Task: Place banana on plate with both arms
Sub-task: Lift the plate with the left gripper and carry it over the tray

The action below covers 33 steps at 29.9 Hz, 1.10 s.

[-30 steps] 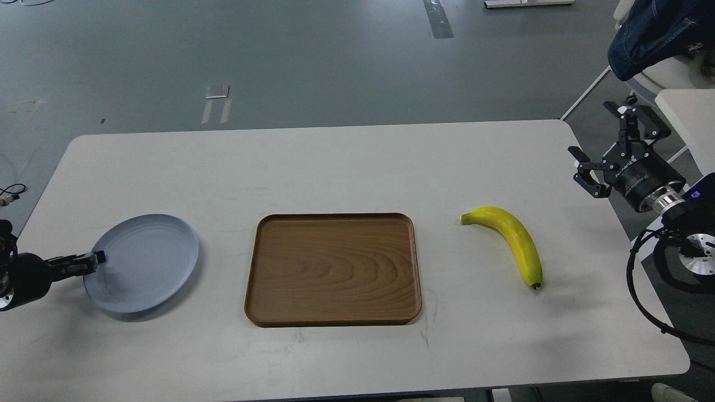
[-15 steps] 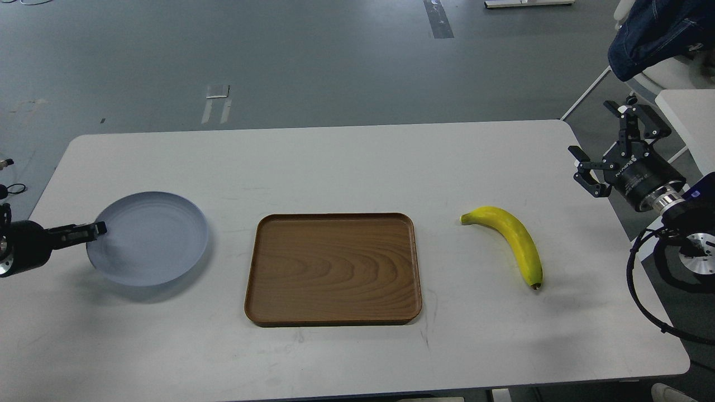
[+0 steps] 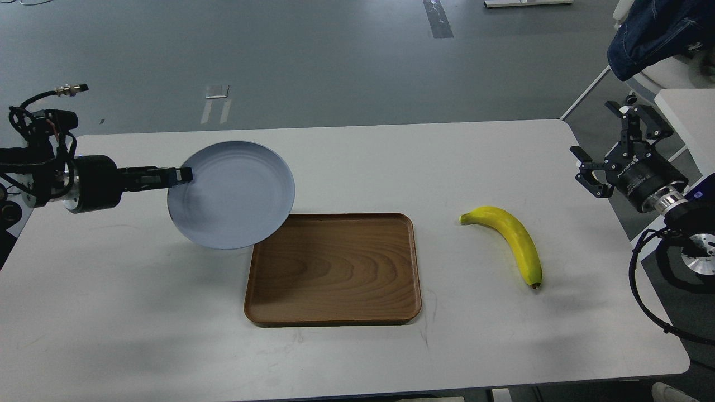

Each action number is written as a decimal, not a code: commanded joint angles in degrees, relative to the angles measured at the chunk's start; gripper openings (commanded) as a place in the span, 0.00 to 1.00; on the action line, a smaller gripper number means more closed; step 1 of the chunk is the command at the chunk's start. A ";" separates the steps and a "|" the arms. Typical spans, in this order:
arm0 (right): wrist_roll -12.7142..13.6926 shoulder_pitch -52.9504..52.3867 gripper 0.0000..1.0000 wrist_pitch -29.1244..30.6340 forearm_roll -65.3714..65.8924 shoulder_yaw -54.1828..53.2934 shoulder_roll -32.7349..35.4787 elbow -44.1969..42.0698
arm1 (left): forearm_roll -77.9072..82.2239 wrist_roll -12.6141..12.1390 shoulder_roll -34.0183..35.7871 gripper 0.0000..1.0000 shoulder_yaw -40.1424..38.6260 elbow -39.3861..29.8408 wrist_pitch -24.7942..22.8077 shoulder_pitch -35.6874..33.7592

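Rising and travelling rightward, the plate (image 3: 232, 194) is now overlapping the wooden tray (image 3: 335, 273), pinched at its rim by the left gripper (image 3: 181, 176). Right gripper (image 3: 611, 151) is hanging open; banana (image 3: 511, 240) is lying on the table (image 3: 357, 162). An edge pinch is risking slippage.

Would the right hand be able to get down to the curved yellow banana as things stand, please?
Probably yes. The right hand hangs open off the white table's right edge, and the curved yellow banana lies alone on bare tabletop nearby. Nothing stands between them; the brown wooden tray lies on the banana's far side.
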<state>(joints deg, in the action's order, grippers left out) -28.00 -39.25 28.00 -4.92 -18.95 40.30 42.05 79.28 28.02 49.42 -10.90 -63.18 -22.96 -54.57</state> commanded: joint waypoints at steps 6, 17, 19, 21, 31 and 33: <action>0.00 0.14 1.00 0.00 0.00 -0.04 3.91 -0.13 | 5.44 -0.02 -11.80 0.00 0.35 -0.63 -0.06 -0.01; 0.00 1.19 1.00 0.00 0.00 -0.04 5.32 -0.22 | 7.47 -0.02 -23.40 0.00 1.40 8.68 0.03 -0.19; 0.00 1.19 1.00 0.00 0.00 -0.04 5.40 -0.22 | 7.47 -0.02 -25.51 0.00 1.58 12.71 0.20 -0.10; 0.00 1.19 1.00 0.00 0.00 -0.04 5.49 -0.22 | 7.47 -0.02 -26.57 0.00 3.24 15.09 0.81 -0.10; 0.00 1.54 1.00 0.00 0.00 -0.04 5.58 -0.48 | 7.47 -0.02 -26.92 0.00 7.12 17.13 4.33 0.25; 0.00 1.54 1.00 0.00 0.00 -0.04 5.49 -0.48 | 7.47 -0.02 -27.10 0.00 7.03 17.22 4.33 0.07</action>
<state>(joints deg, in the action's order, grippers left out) -28.00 -37.79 28.00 -4.92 -18.99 45.88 41.48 86.76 28.00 22.53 -3.82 -46.09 -18.66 -54.38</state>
